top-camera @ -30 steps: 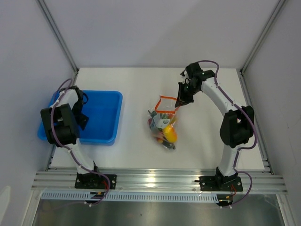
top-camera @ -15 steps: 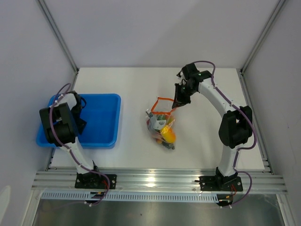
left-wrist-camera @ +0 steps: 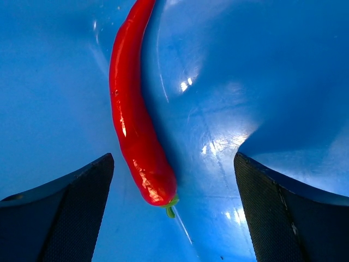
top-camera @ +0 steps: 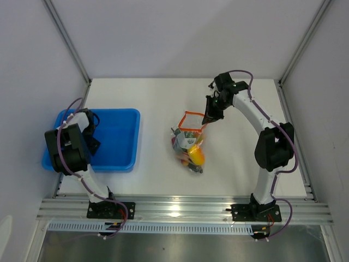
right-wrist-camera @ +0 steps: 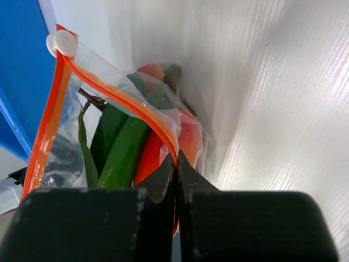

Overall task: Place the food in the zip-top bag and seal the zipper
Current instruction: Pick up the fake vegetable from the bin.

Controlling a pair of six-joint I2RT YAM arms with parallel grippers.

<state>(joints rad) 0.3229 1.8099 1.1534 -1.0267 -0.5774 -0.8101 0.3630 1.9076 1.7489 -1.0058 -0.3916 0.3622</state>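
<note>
The clear zip-top bag point(top-camera: 188, 143) lies mid-table with its mouth held up and open, and its red-orange zipper point(top-camera: 192, 113) forms a loop. It holds a yellow-orange mango point(top-camera: 196, 156), green peppers point(right-wrist-camera: 117, 143) and red pieces. My right gripper point(top-camera: 209, 117) is shut on the zipper strip point(right-wrist-camera: 136, 103) at the mouth's right corner. My left gripper point(top-camera: 90, 131) is open inside the blue tray point(top-camera: 122, 139), its fingers point(left-wrist-camera: 65, 213) either side of a long red chilli point(left-wrist-camera: 133, 117) lying on the tray floor, not touching it.
The blue tray sits at the table's left edge. Grey walls and metal frame posts enclose the white table point(top-camera: 163, 98) on three sides. A white slider tab point(right-wrist-camera: 61, 41) sits at the zipper's far end.
My right gripper swung slightly left with the bag's mouth, then back right. My left arm shifted a little lower over the tray's left side.
</note>
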